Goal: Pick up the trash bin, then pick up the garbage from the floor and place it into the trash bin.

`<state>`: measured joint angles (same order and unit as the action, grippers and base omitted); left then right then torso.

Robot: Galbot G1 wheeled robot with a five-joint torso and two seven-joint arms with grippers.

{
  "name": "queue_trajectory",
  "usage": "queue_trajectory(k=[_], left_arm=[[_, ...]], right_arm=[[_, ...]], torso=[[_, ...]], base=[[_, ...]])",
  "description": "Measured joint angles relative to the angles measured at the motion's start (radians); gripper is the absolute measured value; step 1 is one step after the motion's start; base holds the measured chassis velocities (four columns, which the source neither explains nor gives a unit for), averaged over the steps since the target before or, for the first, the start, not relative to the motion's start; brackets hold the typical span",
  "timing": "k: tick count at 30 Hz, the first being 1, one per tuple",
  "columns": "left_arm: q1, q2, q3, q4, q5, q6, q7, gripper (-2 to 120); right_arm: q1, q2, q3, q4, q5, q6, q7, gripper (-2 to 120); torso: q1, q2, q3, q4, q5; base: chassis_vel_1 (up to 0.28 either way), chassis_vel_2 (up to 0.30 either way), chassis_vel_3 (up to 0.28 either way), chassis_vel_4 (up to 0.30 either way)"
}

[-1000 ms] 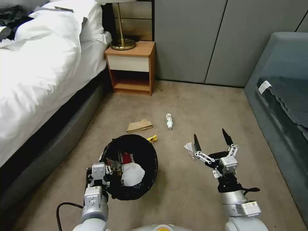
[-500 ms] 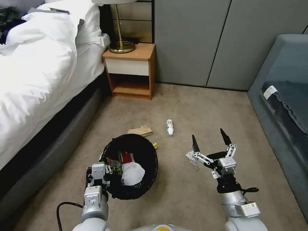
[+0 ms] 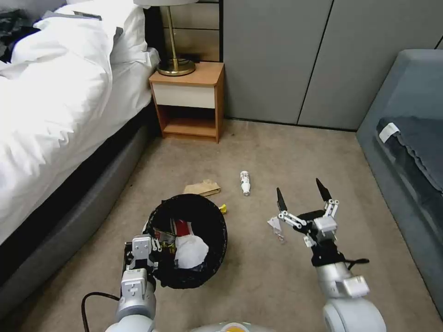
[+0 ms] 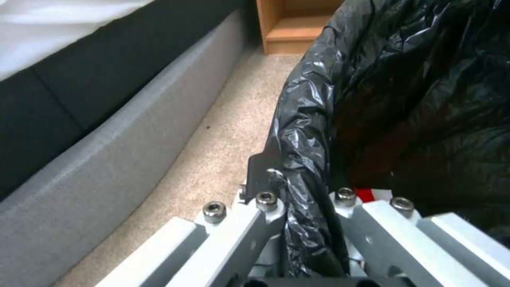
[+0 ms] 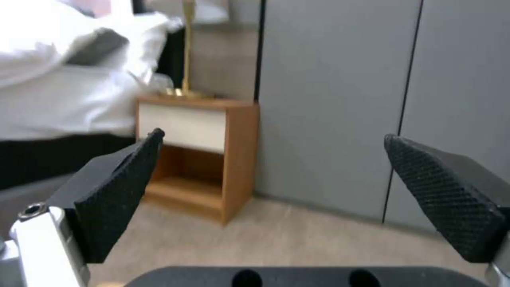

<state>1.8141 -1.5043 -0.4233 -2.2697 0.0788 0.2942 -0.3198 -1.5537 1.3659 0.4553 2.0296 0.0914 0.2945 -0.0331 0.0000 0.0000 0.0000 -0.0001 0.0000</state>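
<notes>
text: none legible | labels — too small to read

The beige carpeted floor [image 3: 286,152] ran between the bed [image 3: 55,115] along one edge and a grey sofa [image 3: 406,138] along the other. A wooden nightstand [image 3: 190,99] stood on it in the far corner by the bed. Out on the open floor lay a brown paper bag [image 3: 202,187], a small plastic bottle [image 3: 245,182] near it, a yellow wrapper [image 3: 223,208] and a crumpled white scrap [image 3: 275,225].
</notes>
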Motion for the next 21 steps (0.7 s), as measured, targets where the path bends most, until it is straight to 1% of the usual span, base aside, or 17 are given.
queue_trajectory(k=[1, 4, 5, 6, 8, 9, 11, 12, 13, 16, 17, 20, 21], left_arm=[[0.000, 0.000, 0.000, 0.000, 0.000, 0.000, 0.000, 1], [0.005, -0.003, -0.001, -0.001, 0.004, -0.001, 0.000, 1], [0.007, -0.003, -0.003, -0.001, 0.005, -0.001, 0.000, 1], [0.007, -0.003, -0.003, -0.001, 0.005, -0.001, 0.000, 1], [0.008, -0.004, -0.004, -0.002, 0.008, -0.001, 0.000, 1], [0.008, -0.004, -0.004, -0.002, 0.008, -0.001, 0.000, 1], [0.007, -0.005, -0.004, -0.003, 0.009, -0.001, 0.000, 1], [0.007, -0.007, -0.004, -0.003, 0.010, -0.001, 0.000, 1], [0.007, -0.007, -0.004, -0.003, 0.010, -0.001, 0.000, 1], [0.006, -0.008, -0.005, -0.004, 0.013, -0.001, 0.000, 1], [0.006, -0.008, -0.005, -0.004, 0.013, -0.001, 0.000, 1], [0.006, -0.008, -0.007, -0.003, 0.013, 0.000, 0.000, 1], [0.006, -0.008, -0.007, -0.003, 0.013, 0.000, 0.000, 1]], right_arm=[[0.000, 0.000, 0.000, 0.000, 0.000, 0.000, 0.000, 100], [0.057, -0.019, -0.035, -0.064, 0.038, -0.068, 0.026, 100], [0.078, -0.027, -0.051, -0.097, 0.055, -0.102, 0.021, 100], [0.078, -0.027, -0.051, -0.097, 0.055, -0.102, 0.021, 100], [0.105, -0.033, -0.077, -0.151, 0.076, -0.161, 0.010, 100], [0.105, -0.033, -0.077, -0.151, 0.076, -0.161, 0.010, 100], [0.129, -0.037, -0.097, -0.193, 0.096, -0.211, 0.012, 100], [0.148, -0.041, -0.109, -0.227, 0.119, -0.259, 0.012, 100], [0.148, -0.041, -0.109, -0.227, 0.119, -0.259, 0.012, 100], [0.183, -0.051, -0.114, -0.303, 0.147, -0.345, -0.007, 100], [0.183, -0.051, -0.114, -0.303, 0.147, -0.345, -0.007, 100], [0.234, -0.058, -0.103, -0.419, 0.146, -0.382, -0.042, 100], [0.234, -0.058, -0.103, -0.419, 0.146, -0.382, -0.042, 100]], torso=[[0.000, 0.000, 0.000, 0.0000, 0.0000], [0.000, 0.000, 0.000, 0.0003, 0.0002], [0.000, 0.000, 0.000, 0.0002, -0.0001], [0.000, 0.000, 0.000, 0.0002, -0.0001], [0.000, 0.000, 0.000, 0.0001, 0.0000], [0.000, 0.000, 0.000, 0.0001, 0.0000], [0.000, 0.000, 0.000, 0.0000, 0.0001], [0.000, 0.000, 0.000, 0.0001, 0.0000], [0.000, 0.000, 0.000, 0.0001, 0.0000], [0.000, 0.000, 0.000, 0.0000, 0.0000], [0.000, 0.000, 0.000, 0.0000, 0.0000], [0.000, 0.000, 0.000, 0.0000, 0.0001], [0.000, 0.000, 0.000, 0.0000, 0.0001]], base=[[0.000, 0.000, 0.000, 0.000], [0.000, 0.000, 0.000, 0.000], [0.000, 0.000, 0.000, 0.000], [0.000, 0.000, 0.000, 0.000], [0.000, 0.000, 0.000, 0.000], [0.000, 0.000, 0.000, 0.000], [0.000, 0.000, 0.000, 0.000], [0.000, 0.000, 0.000, 0.000], [0.000, 0.000, 0.000, 0.000], [0.000, 0.000, 0.000, 0.000], [0.000, 0.000, 0.000, 0.000], [0.000, 0.000, 0.000, 0.000], [0.000, 0.000, 0.000, 0.000]])
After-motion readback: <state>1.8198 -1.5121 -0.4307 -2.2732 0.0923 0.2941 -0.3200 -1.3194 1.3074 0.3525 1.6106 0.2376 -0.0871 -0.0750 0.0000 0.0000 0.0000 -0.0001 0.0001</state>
